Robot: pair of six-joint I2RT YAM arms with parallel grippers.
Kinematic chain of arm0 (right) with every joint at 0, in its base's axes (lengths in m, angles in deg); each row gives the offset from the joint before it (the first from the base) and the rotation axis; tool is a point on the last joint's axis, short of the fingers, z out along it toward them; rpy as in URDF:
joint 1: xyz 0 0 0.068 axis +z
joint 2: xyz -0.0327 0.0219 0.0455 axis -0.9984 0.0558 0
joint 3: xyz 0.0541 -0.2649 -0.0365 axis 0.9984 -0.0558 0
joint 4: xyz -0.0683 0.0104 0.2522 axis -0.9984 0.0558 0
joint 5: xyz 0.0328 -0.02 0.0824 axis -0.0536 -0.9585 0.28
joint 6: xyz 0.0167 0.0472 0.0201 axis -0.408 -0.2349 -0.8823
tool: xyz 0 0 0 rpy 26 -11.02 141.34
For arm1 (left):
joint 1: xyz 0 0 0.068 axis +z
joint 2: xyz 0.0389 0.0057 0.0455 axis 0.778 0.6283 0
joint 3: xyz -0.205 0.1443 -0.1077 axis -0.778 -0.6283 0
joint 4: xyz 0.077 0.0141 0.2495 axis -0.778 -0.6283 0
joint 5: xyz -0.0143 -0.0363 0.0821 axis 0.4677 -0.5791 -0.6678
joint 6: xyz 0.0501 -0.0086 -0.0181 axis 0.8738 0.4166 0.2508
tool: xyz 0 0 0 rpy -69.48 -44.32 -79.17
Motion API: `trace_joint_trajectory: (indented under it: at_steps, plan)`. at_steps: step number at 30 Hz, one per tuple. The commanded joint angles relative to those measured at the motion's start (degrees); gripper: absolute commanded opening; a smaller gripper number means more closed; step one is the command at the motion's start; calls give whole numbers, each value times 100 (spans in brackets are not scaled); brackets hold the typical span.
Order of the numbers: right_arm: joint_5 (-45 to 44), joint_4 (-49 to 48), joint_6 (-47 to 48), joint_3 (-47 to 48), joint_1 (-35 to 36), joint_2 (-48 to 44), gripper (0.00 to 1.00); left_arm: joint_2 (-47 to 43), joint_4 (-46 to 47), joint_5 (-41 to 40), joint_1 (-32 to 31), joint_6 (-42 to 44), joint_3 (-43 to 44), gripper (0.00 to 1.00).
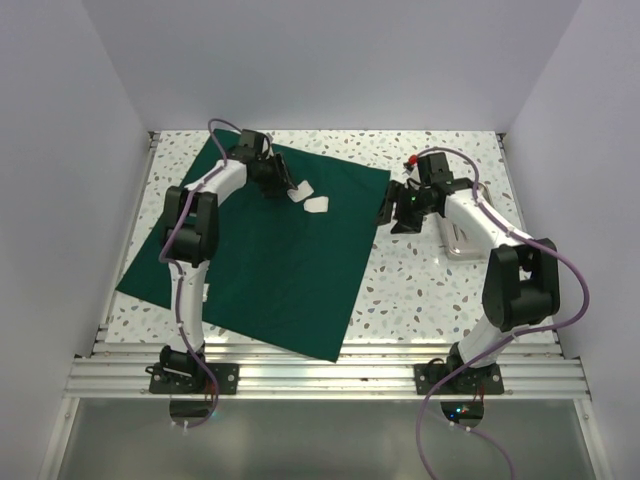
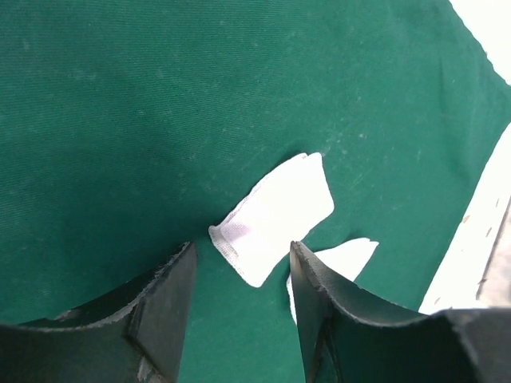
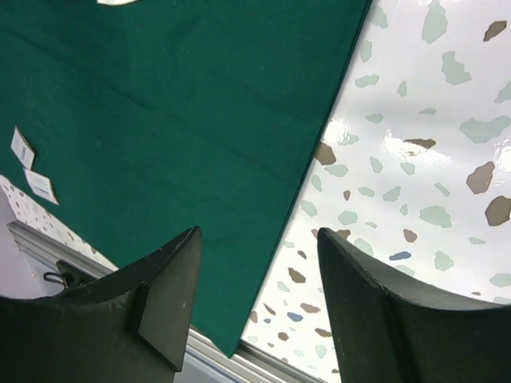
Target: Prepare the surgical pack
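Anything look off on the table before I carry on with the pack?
Yes: the green cloth lies skewed to the table, and its near corner hangs past the front edge onto the metal rail. The two gauze pads lie loose and at angles towards its far edge. Nothing looks spilled or torn.

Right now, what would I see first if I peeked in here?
A big dark green cloth spread flat across the left and middle of the speckled table. Two small white gauze pads lie on it near its far edge, with the jaws of the left arm open right above them. The right arm reaches to the cloth's right edge.
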Motion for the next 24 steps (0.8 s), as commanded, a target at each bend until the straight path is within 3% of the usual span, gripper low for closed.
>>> trace_joint_trajectory:
  at_steps: [1,7,16,24]
  plan:
    - [144,-187,95,-99,-15,-177,63,146,271,88,17,-289,-44,54]
    - [153,-257,78,-222,-15,-177,63,304,333,150,17,-448,-18,50]
    - [206,-345,69,-266,-15,-106,62,340,360,308,17,-299,52,35]
    - [188,-345,60,-266,-15,-106,62,252,140,246,17,-53,395,11]
